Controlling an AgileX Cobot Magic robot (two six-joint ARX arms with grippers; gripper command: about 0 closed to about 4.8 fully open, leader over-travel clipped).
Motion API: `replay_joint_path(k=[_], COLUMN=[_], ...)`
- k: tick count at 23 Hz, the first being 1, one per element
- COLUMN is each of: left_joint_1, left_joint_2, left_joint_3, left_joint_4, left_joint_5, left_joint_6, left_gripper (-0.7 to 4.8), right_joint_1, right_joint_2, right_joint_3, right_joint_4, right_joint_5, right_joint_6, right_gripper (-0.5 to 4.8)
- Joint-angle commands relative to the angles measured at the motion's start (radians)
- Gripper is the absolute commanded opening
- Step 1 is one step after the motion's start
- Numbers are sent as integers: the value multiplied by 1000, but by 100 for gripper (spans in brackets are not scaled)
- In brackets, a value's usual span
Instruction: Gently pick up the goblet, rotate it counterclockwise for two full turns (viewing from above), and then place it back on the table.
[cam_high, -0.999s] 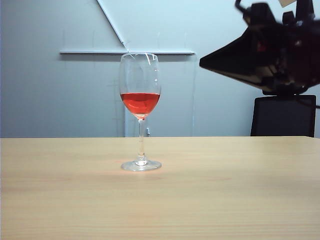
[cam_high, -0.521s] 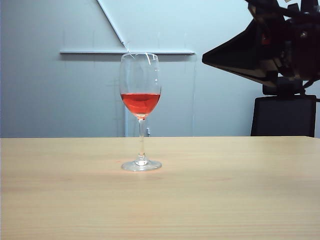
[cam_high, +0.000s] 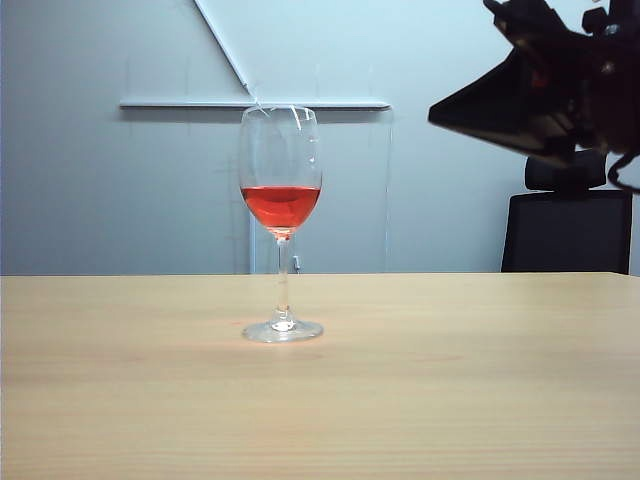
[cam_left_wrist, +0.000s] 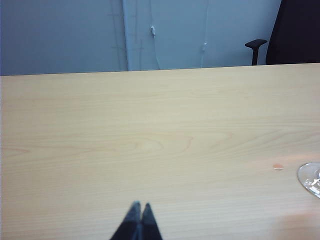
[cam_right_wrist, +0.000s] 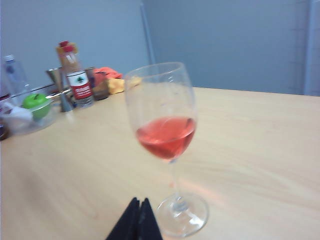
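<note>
Right gripper: black jaws pressed together, tips meeting, holding nothing, raised above the wide light beige wood-grain table. Just beyond those tips, apart from them: the tall clear goblet, upright on its round foot, red liquid low in the tulip bowl. Farther off past the glass, at the table's edge: a red-capped bottle and a green apple.

Left gripper: likewise pinched shut, empty, raised over bare tabletop, with the goblet's foot off to one side, well apart.

Open table around goblet, prob.
</note>
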Motion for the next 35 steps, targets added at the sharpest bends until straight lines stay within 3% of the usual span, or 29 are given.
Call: replay_joint_path(k=[1,2,4,11,14,18,22,35], left_joint_1=[1,1,1,1,1,1,1,1], left_joint_2=[2,2,2,2,2,2,2,2], left_joint_3=[3,3,3,3,3,3,3,3], left_joint_4=[13,13,13,13,13,13,13,13], left_joint_5=[3,5,4,4,4,4,4,3], left_joint_6=[0,0,0,0,0,0,0,0], left_gripper=[-5,-5,-5,-5,-5,-5,-5,-5], right_joint_1=[0,0,-23,-183,-327,-488,-559,-594], right_joint_2=[-63,-90,-168,-606,-792,-935,-1047,-1141], right_joint_3=[4,4,4,3,2,-19,-90,-130], right_joint_4=[-61,-123,-267,-846,-993,-1025,-1025,-1020], right_joint_5=[146,235,284,245,136,19,-19,60], right_joint_6=[-30,-30,-61,-92,-129,-131,-118,-117], right_gripper=[-9,-8,-8,-8,-8,-8,-8,-8])
